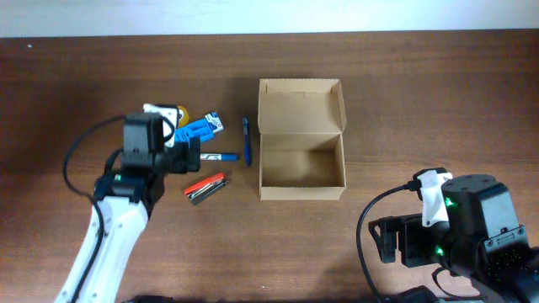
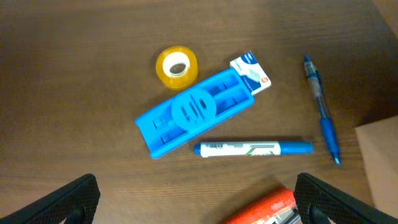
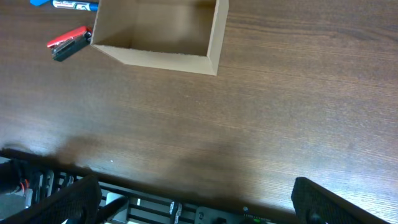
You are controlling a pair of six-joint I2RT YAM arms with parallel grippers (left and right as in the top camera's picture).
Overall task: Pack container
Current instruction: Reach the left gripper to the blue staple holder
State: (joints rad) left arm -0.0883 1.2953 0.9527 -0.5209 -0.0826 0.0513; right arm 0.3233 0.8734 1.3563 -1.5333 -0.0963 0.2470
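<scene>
Box (image 1: 301, 192), lid open; pens (image 2: 322, 112), tape (image 2: 177, 67), stapler (image 1: 206, 187) at its nine o'clock beneath open left end effector (image 2: 198, 202); right end effector (image 3: 199, 202) open, empty.

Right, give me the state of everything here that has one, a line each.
container, open, lid flap folded back, nothing inside
left end effector, open, holding nothing
right end effector, open, holding nothing
marker, capped, lying flat outside the container
pen, lying flat outside the container
tape roll, lying flat, hole up
</scene>
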